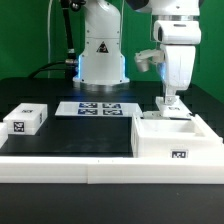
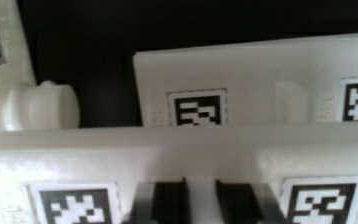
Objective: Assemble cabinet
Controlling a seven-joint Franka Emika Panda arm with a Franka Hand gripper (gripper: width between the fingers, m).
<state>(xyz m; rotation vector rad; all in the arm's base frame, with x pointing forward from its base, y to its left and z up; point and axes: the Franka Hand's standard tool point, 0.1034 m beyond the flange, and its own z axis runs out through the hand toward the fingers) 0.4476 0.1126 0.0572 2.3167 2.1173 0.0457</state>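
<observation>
The cabinet box (image 1: 178, 138) is the large white open piece at the exterior view's right, with a tag on its front. My gripper (image 1: 172, 100) stands straight above its far side. In the wrist view my two dark fingers (image 2: 167, 203) sit close together with a thin white edge between them. That edge belongs to a white tagged panel (image 2: 87, 170), and the gripper (image 2: 201, 203) is shut on it. A second white tagged panel (image 2: 247, 85) lies just beyond it. A small white tagged slab (image 1: 25, 121) lies at the exterior view's left.
The marker board (image 1: 100, 108) lies flat on the black table in front of the robot base (image 1: 102, 55). A long low white rail (image 1: 90, 166) runs along the front edge. A white rounded part (image 2: 34, 108) shows beside the panels in the wrist view.
</observation>
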